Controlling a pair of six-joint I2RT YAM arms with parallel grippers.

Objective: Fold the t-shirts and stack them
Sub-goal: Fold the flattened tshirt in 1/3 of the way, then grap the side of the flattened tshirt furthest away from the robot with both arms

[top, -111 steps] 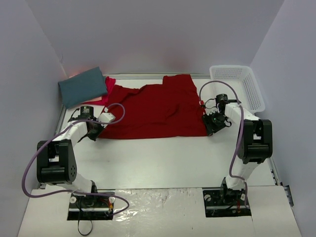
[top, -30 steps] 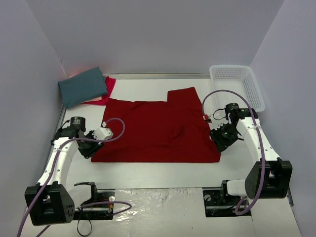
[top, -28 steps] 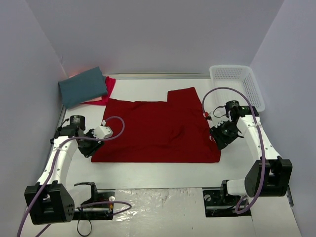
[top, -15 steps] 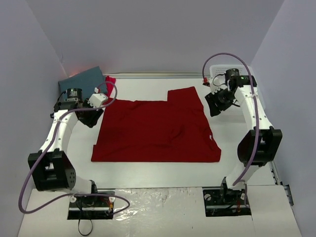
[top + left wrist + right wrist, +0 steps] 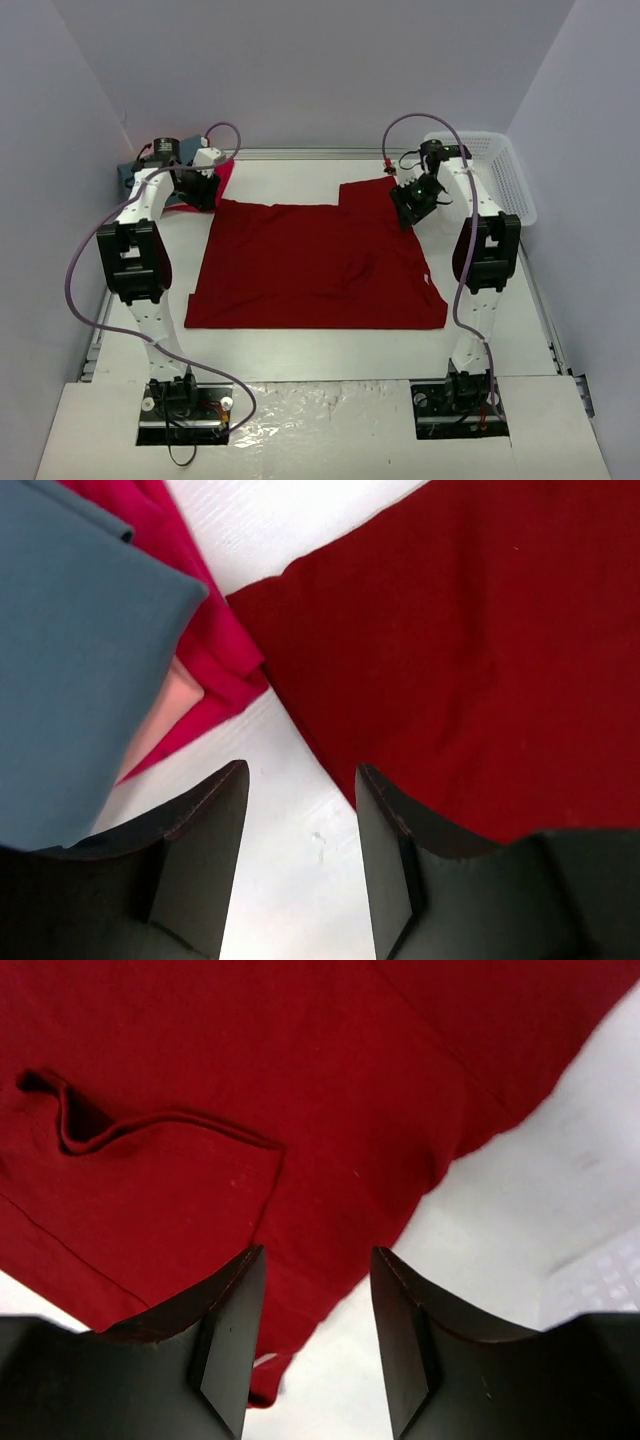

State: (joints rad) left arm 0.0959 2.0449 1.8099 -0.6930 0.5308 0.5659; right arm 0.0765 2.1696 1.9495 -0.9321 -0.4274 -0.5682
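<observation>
Right wrist: red shirt (image 5: 200, 1060) apparently under pincer (image 5: 318, 1260)

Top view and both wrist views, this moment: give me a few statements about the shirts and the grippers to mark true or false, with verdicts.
1. The deep red t-shirt lies spread out on the table. True.
2. The left gripper is clamped on the slate-teal t-shirt. False: its jaws stand open and empty above bare table beside the deep red t-shirt's corner.
3. The slate-teal t-shirt lies on top of the pinkish-red t-shirt. True.
4. The right gripper hangs over the white basket. False: it is over the deep red t-shirt's far right edge, jaws open, holding nothing; the white basket stands further right.
</observation>
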